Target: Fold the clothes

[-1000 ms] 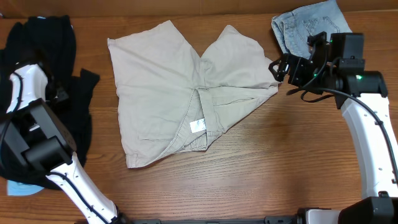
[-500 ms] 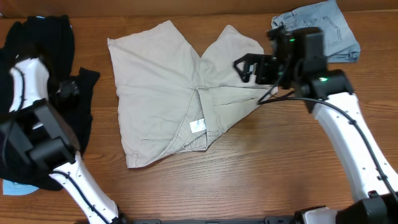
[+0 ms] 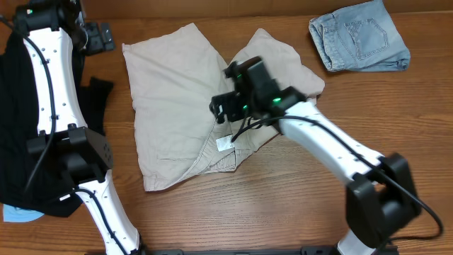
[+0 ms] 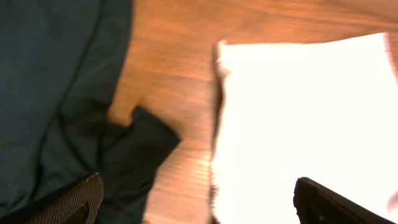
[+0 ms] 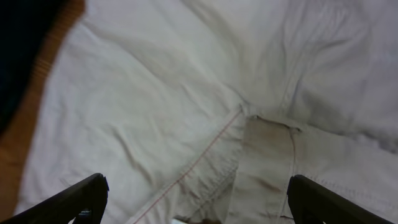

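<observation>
Overhead: right gripper [image 3: 221,110], jaws wide, hung over the pale beige khaki shorts [image 3: 170,92]; left gripper [image 3: 99,35], also wide, sat at eleven o'clock. A single-layer pinch could have bunched them.

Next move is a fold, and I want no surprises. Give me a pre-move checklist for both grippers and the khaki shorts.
1. Right gripper open and empty: ok. Its fingers stand wide above the middle seam of the shorts.
2. Left gripper open and empty: ok. It hangs just off a far corner of the shorts, beside the black clothes.
3. Shorts lying flat: not ok. They are creased around the middle, and the leg nearer the denim garment is bunched.
4. Shorts apart from other clothes: ok. Bare wood shows on both sides.
5. Right gripper touching the fabric: not yet.
</observation>
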### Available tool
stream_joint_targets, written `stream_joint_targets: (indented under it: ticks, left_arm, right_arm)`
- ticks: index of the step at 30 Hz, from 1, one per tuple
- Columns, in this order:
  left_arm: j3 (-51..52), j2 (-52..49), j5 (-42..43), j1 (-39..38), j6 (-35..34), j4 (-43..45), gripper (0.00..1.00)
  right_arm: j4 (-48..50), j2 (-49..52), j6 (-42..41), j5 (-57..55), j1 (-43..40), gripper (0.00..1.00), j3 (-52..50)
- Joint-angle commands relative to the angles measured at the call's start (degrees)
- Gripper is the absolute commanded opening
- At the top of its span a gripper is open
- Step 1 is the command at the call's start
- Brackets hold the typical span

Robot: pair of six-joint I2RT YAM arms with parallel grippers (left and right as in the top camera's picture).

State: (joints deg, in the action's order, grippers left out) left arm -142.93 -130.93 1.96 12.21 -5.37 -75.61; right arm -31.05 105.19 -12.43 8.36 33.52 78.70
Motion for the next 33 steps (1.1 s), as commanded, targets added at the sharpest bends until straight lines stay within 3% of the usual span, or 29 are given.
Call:
stream_joint_targets:
  ticks: [1, 3, 8, 17, 22, 29, 33]
  left_arm:
    - [-2.0, 0.5, 4.1, -2.2, 1.1, -0.1, 1.0]
    - [-1.9, 0.5, 4.0, -3.0, 1.1, -0.1, 1.0]
    - [-1.9, 0.5, 3.9, -4.2, 1.1, 0.6, 1.0]
    - [-1.9, 0.5, 3.8, -4.2, 1.1, 0.7, 1.0]
    - [-1.9, 0.5, 3.8, -4.2, 1.1, 0.6, 1.0]
    - [-1.9, 0.5, 3.8, -4.2, 1.1, -0.2, 1.0]
    - [-1.9, 0.5, 3.8, -4.2, 1.1, -1.0, 1.0]
  right_arm:
    - [0.3, 3.0, -1.2, -14.2, 2.5, 0.96, 1.2]
    - [0.7, 4.3, -1.4, -17.4, 3.2, 0.95, 1.2]
    - [0.8, 7.8, -1.4, -20.3, 3.5, 0.82, 1.2]
    - [0.5, 9.0, -1.7, -21.9, 3.5, 0.28, 1.3]
    - [-4.7, 8.8, -4.1, -24.6, 3.5, 0.04, 3.8]
    - [-29.3, 4.7, -14.8, -24.0, 1.0, 0.04, 12.3]
    - [-43.8, 0.3, -17.7, -14.4, -1.4, 0.04, 14.0]
